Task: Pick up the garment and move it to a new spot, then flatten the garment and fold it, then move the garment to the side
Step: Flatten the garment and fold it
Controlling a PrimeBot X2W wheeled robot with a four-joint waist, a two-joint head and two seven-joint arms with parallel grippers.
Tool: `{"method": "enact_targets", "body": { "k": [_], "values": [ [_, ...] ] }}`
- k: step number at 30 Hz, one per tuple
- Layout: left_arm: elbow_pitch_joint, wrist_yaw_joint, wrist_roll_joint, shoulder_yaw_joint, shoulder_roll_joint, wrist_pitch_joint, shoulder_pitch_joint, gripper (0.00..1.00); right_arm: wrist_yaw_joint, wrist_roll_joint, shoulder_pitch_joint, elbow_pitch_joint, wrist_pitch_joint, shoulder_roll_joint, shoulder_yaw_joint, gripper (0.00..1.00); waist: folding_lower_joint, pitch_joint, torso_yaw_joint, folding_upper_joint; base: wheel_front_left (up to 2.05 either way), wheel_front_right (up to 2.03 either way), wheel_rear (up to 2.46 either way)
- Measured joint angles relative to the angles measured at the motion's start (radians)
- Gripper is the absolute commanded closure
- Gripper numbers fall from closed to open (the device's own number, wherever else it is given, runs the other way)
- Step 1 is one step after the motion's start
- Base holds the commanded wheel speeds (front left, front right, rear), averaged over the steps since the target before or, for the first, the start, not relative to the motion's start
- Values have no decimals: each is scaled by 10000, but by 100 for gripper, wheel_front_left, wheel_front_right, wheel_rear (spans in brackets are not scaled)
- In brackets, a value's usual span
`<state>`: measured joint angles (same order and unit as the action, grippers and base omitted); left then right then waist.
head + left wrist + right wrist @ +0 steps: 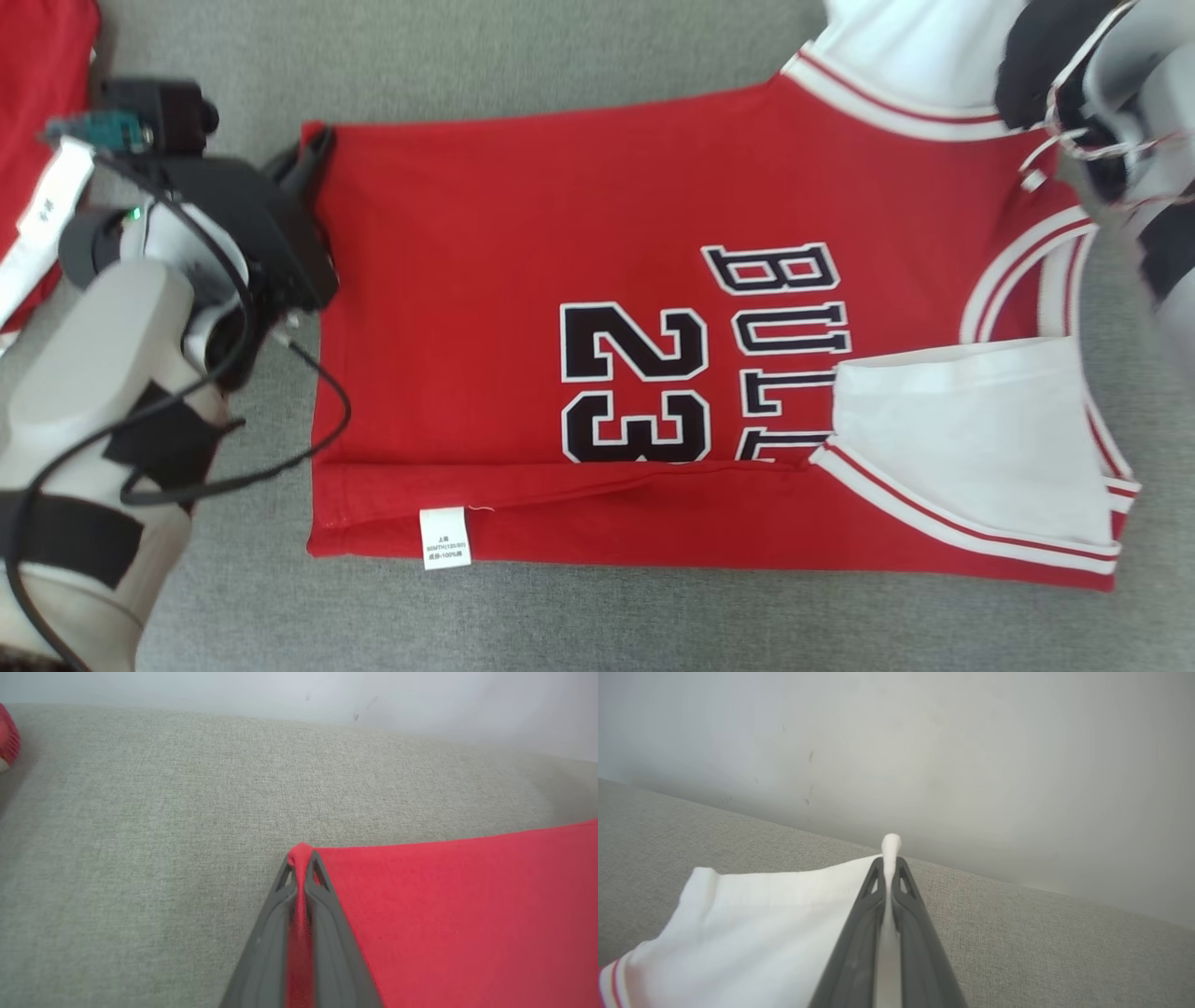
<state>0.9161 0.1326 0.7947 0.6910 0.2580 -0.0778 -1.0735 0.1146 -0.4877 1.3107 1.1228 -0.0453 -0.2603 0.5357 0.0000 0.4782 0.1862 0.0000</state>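
Left gripper (302, 858) was clamped shut on the far hem corner of the jersey (523, 233), with a little red nub poking past the tips. Right gripper (890, 863) was the same deal, shut on the edge of the far white sleeve (775, 914), with a bit of white sticking out past the tips.

The jersey itself was lying flat on the grey cushion (560, 616), number side up. The near long edge was already folded over, so the label (444, 539) showed, and the near sleeve (971, 439) was tucked in on top of the lettering.

Stuff I'd have worried about from there:

- Both grips were on edges only. Jersey fabric looks slippery, so a quick lift could have pulled a corner right out.
- The right side held a sleeve, not the body. Pulling there might have just stretched the sleeve out while the shoulder stayed put, and the fold would have come out skewed.
- If the arms hadn't travelled together, the far edge would have twisted or bunched in the middle.
- The near fold wasn't pinned by anything, so dragging the cloth could have flopped it open.
- The loose cable (317, 392) on the left arm hung right over the hem and looked like a snag waiting to happen.

The right arm was blurry in the head view, so I couldn't judge its angle.
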Motion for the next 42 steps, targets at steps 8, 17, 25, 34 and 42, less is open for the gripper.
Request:
{"method": "enact_targets", "body": {
  "k": [8,17,25,34,42],
  "values": [
    [33,0,309,357,180,520,943,100,90,-282,-1319,-169,-1384,324,96,100,-1,-807,-283,0,0,0,0],
    [-69,-2,520,650,514,936,1922,100,90,-802,-3018,-1122,-1941,336,660,100,-2,-1726,-566,0,0,0,0],
    [-280,-2,922,872,631,1325,2904,100,92,-1758,-4821,-1933,-2025,-257,754,100,-2,-2553,-775,-1,0,0,0],
    [-537,-2,934,1083,715,1799,3476,100,100,-2541,-5981,-2826,-2054,-732,759,100,-1,-3117,-1008,-1,0,0,0],
    [-566,-2,451,1532,761,2102,3758,100,100,-2966,-6347,-3469,-2069,-943,717,100,0,-3321,-1064,0,0,0,0]
  ]
}}
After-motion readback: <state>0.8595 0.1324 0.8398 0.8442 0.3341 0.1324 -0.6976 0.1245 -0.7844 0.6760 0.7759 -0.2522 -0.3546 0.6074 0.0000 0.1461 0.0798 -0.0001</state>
